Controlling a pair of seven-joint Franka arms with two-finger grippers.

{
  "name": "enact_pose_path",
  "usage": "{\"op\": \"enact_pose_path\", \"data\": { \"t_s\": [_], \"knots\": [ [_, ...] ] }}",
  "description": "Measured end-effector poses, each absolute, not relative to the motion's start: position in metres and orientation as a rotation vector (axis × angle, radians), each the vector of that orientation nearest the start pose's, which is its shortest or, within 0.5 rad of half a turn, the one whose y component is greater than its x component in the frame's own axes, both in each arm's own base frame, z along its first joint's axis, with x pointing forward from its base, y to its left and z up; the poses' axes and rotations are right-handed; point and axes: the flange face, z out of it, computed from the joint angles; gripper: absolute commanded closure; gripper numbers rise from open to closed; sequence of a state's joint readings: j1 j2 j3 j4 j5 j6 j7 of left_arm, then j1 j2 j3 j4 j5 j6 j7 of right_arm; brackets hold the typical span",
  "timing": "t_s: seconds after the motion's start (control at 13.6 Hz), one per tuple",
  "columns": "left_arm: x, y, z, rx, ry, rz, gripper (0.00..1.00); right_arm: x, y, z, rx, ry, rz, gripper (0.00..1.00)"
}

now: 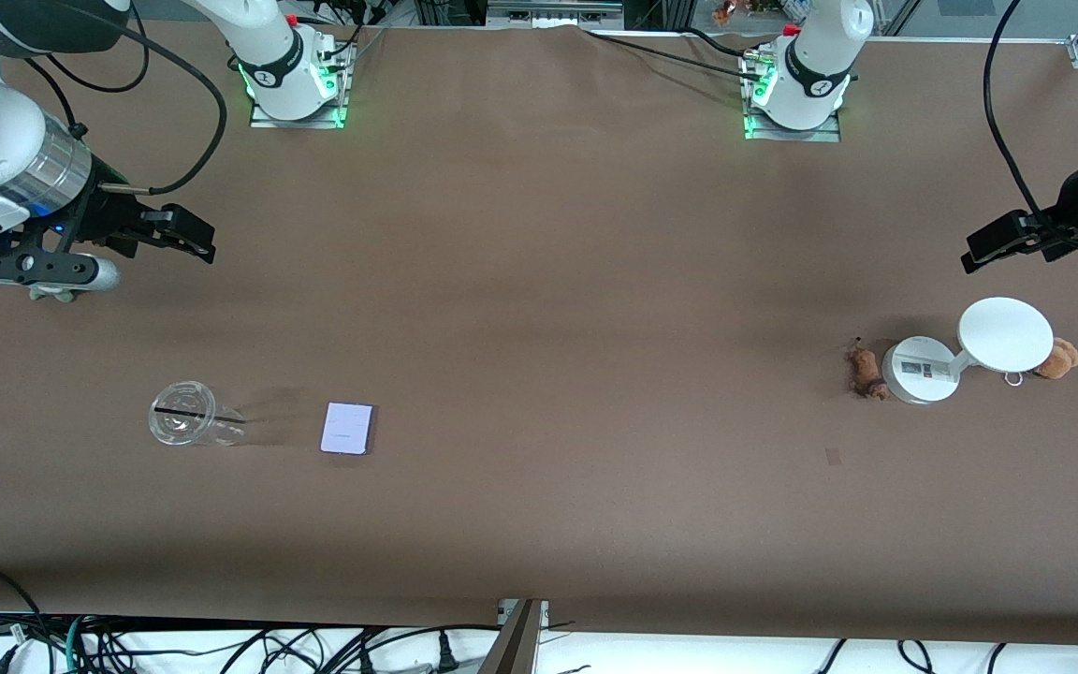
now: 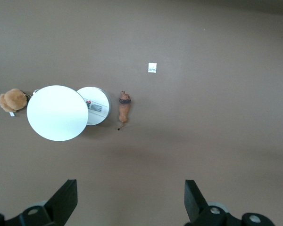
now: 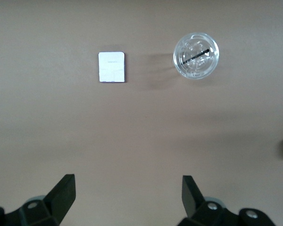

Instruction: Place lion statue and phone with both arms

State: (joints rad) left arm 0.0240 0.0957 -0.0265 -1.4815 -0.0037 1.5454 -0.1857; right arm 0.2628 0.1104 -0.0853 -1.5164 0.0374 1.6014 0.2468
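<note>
Nearest the front camera's edge of the tabletop (image 1: 539,524), toward the right arm's end, the phone (image 1: 347,428) lies flat beside a clear plastic cup (image 1: 185,426) standing upright. Toward the left arm's end and a little farther from the camera, the lion statue (image 1: 866,373) lies just beside, possibly touching, the round base of a white stand (image 1: 921,371), whose disc top overhangs toward a fuzzy plush with a metal ring (image 1: 1056,358). Farther again, the right gripper (image 3: 127,195) hangs over bare cloth near its end of the tabletop, fingers spread wide and empty; the left gripper (image 2: 129,200) hangs likewise near the opposite end, fingers wide apart, holding nothing. The likeliest trouble is on the lion's side: it sits so close to the stand that a finger coming down on that flank could strike the base and topple it or nudge the figurine away. The phone is thin and flat, so fingers may slide over it or push it toward the cup. Room is otherwise generous: the whole middle of the tabletop is open, and neither item lies close to an edge.
</note>
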Motion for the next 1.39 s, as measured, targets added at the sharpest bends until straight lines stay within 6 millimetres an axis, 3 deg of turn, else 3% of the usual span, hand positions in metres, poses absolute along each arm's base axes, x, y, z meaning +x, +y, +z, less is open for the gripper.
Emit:
{"op": "enact_pose_path", "data": {
  "t_s": [0.44, 0.81, 1.39],
  "knots": [
    [0.582, -0.002, 0.610, -3.130, -0.283, 0.050, 0.00, 0.577, 0.110, 0.594, -3.115, 0.087, 0.032, 0.00],
    [0.582, -0.003, 0.610, -3.130, -0.281, 0.049, 0.00, 0.580, 0.089, 0.591, -3.106, 0.129, 0.042, 0.00],
    [0.582, -0.004, 0.610, -3.131, -0.280, 0.049, 0.00, 0.581, 0.094, 0.591, -3.104, 0.114, 0.030, 0.00]
  ]
}}
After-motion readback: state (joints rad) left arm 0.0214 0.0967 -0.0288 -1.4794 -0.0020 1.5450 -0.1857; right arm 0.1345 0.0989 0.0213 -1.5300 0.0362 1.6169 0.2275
